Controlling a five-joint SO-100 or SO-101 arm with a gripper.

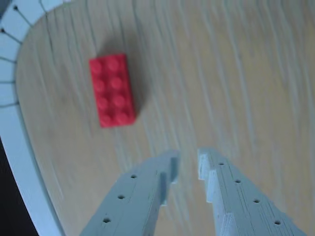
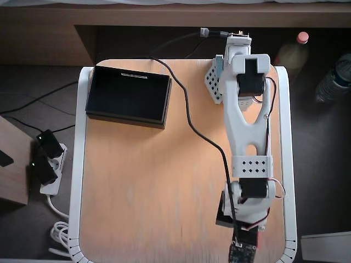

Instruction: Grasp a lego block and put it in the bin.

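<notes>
In the wrist view the red lego block (image 1: 112, 91) lies flat on the wooden table, studs up, ahead and to the left of my gripper (image 1: 188, 158). The two pale fingers are a small gap apart with nothing between them, and the block is well clear of the fingertips (image 1: 170, 160). In the overhead view the arm (image 2: 247, 131) reaches down to the table's lower right corner. The gripper and block are hidden under the wrist there. The black bin (image 2: 129, 96) sits at the table's upper left, far from the gripper.
The table's white rim (image 1: 22, 147) curves close to the left of the block; it also shows in the overhead view (image 2: 82, 164). A black cable (image 2: 189, 118) crosses the tabletop. A power strip (image 2: 46, 164) and bottles (image 2: 333, 82) lie off the table.
</notes>
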